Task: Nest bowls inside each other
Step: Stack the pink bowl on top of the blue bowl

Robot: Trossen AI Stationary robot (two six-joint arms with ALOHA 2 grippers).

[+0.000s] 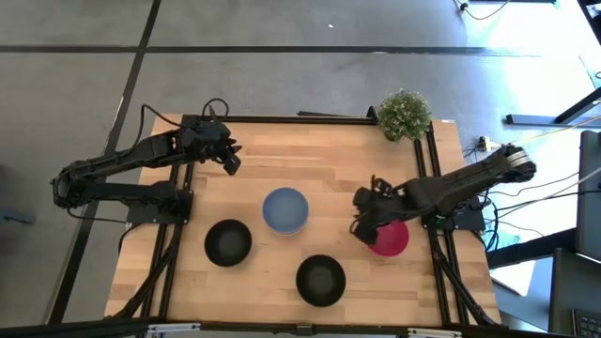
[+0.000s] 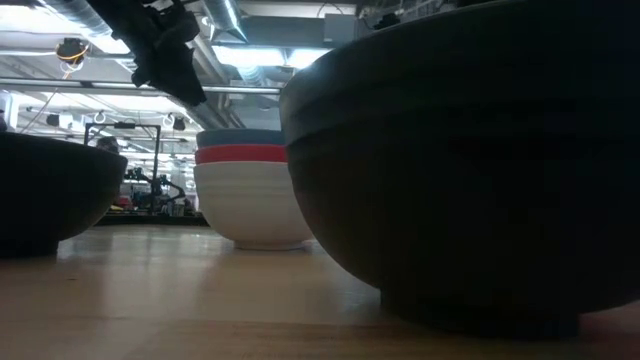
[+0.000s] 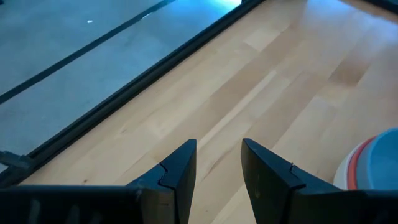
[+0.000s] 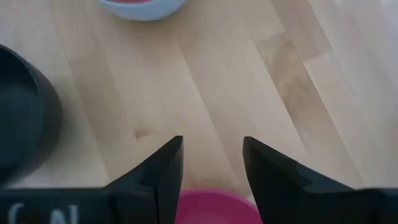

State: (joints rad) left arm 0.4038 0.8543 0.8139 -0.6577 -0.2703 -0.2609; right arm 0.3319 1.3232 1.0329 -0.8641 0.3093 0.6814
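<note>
A blue bowl [image 1: 285, 209] sits nested in a red one, and both sit in a white bowl [image 2: 252, 215] at the table's middle. Two black bowls stand apart on their bases: one left of the stack [image 1: 228, 242], one near the front edge [image 1: 320, 279]. The magenta bowl [image 1: 392, 238] rests on the right side. My right gripper [image 1: 362, 223] is open at that bowl's left rim, and pink [image 4: 211, 208] shows low between its fingers [image 4: 211, 168]. My left gripper [image 1: 230, 160] hangs open [image 3: 217, 168] above the far-left boards, away from every bowl. My right gripper stands open over the magenta bowl's left rim [image 4: 211, 205], coming from the right and slanting down. Whether either finger touches the rim, I cannot tell.
A small green potted plant [image 1: 404, 115] stands at the table's far right corner. A dark metal frame [image 1: 300, 119] runs along the table's edges. Bare wood lies between the stack and the magenta bowl, and along the far side.
</note>
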